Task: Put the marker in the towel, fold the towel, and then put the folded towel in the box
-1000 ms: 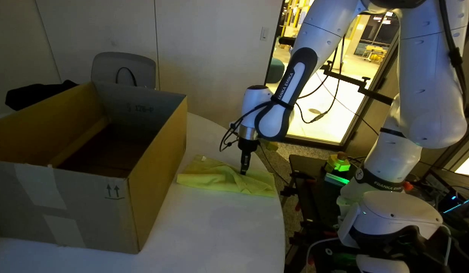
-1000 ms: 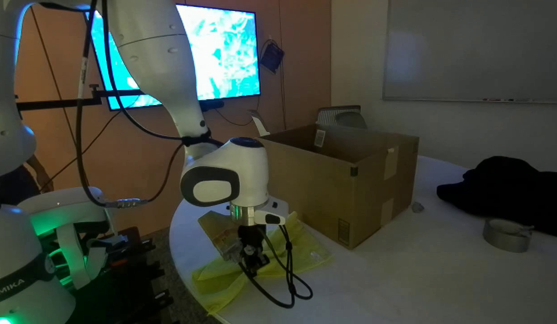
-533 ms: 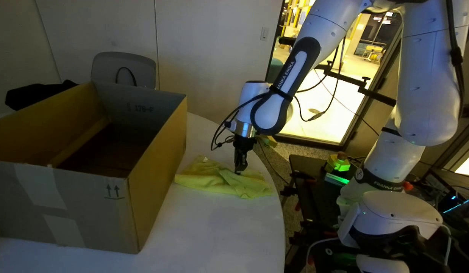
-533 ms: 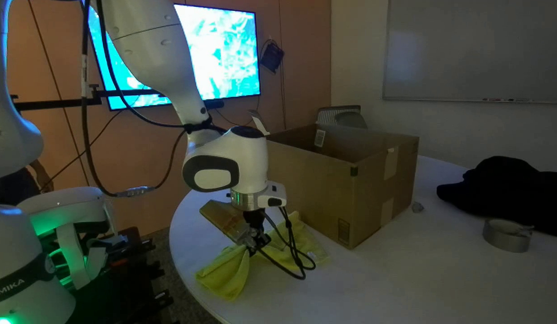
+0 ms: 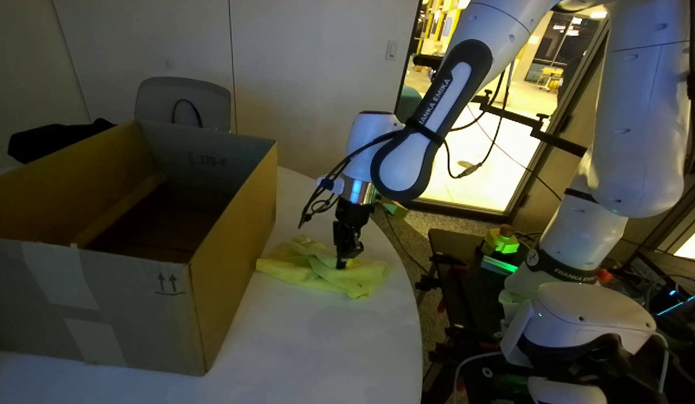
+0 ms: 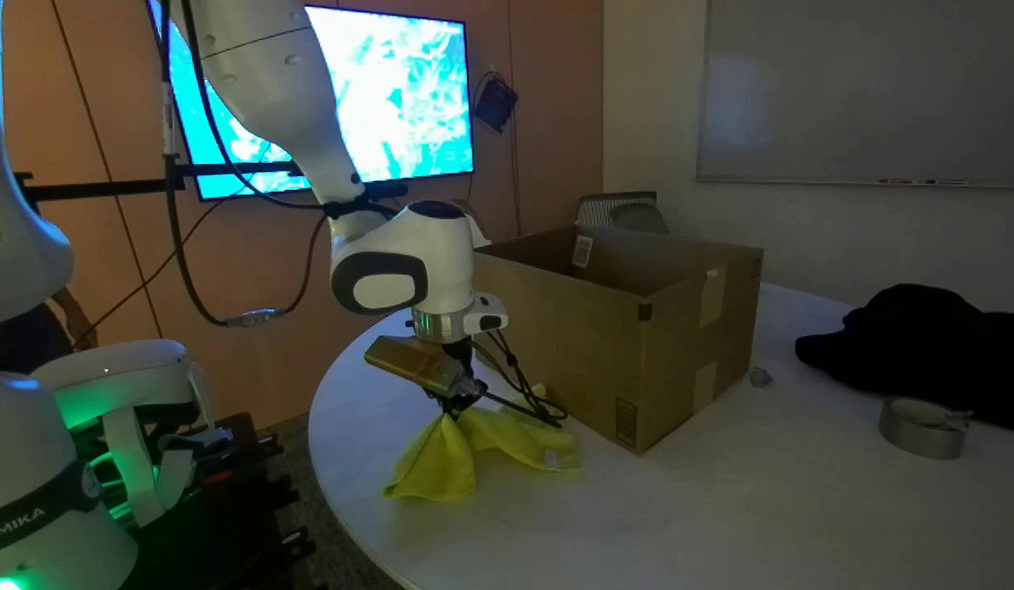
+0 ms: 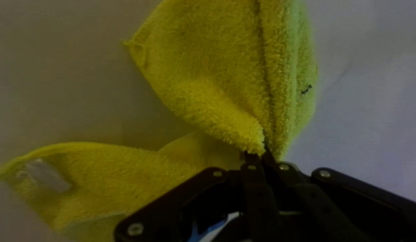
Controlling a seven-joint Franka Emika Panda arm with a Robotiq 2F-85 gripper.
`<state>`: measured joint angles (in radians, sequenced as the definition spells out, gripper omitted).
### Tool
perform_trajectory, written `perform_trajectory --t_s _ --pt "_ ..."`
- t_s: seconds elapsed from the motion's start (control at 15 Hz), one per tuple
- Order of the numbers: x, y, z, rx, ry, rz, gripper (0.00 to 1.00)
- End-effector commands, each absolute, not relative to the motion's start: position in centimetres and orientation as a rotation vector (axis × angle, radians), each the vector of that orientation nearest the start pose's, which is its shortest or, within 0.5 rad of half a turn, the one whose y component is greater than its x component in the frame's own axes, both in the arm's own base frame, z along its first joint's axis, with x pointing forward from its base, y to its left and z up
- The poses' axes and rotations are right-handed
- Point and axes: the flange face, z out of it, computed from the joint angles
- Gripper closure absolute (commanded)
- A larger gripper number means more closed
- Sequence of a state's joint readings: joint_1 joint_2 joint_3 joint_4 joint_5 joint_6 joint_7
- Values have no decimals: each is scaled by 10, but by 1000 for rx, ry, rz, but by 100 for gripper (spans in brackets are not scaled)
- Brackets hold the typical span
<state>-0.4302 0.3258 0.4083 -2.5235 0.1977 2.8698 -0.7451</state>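
The yellow-green towel (image 5: 319, 274) lies bunched on the white table beside the box. My gripper (image 5: 342, 265) is shut on a fold of it and pulls that part up, while the rest drapes down to the table. In an exterior view the towel (image 6: 433, 463) hangs in two lobes under the gripper (image 6: 451, 414). In the wrist view the towel (image 7: 208, 80) is pinched between the fingertips of the gripper (image 7: 262, 153). The brown cardboard box (image 5: 235, 252) stands open-topped next to the towel; it also shows in an exterior view (image 6: 564, 352). The marker is hidden or out of view.
The round white table (image 5: 325, 348) has its edge close to the towel on the robot's side. A black cloth (image 6: 916, 352) and a roll of tape (image 6: 921, 430) lie beyond the box. A grey chair (image 5: 184, 95) stands behind the box. Cables hang beside the gripper.
My gripper has risen and moved toward the box, turning somewhat. The towel has come along, its middle lifted and its end drawn in from the table edge.
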Motion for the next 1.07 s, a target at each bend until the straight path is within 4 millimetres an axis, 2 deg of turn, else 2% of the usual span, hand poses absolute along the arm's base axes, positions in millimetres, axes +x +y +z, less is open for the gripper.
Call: perform_trajectory --t_s 0.0,0.27,0.47,0.6,0.73,1.0 --pt "469 30 151 -2844 -902 -52 98" --pt "470 64 126 -2834 -1012 73 98" --pt "473 79 122 -2813 -1065 82 97" --pt "476 84 126 -2805 -1100 71 69" --pt "475 87 135 -2795 -1138 54 57" --pt "467 88 155 -2774 -1230 -3 26"
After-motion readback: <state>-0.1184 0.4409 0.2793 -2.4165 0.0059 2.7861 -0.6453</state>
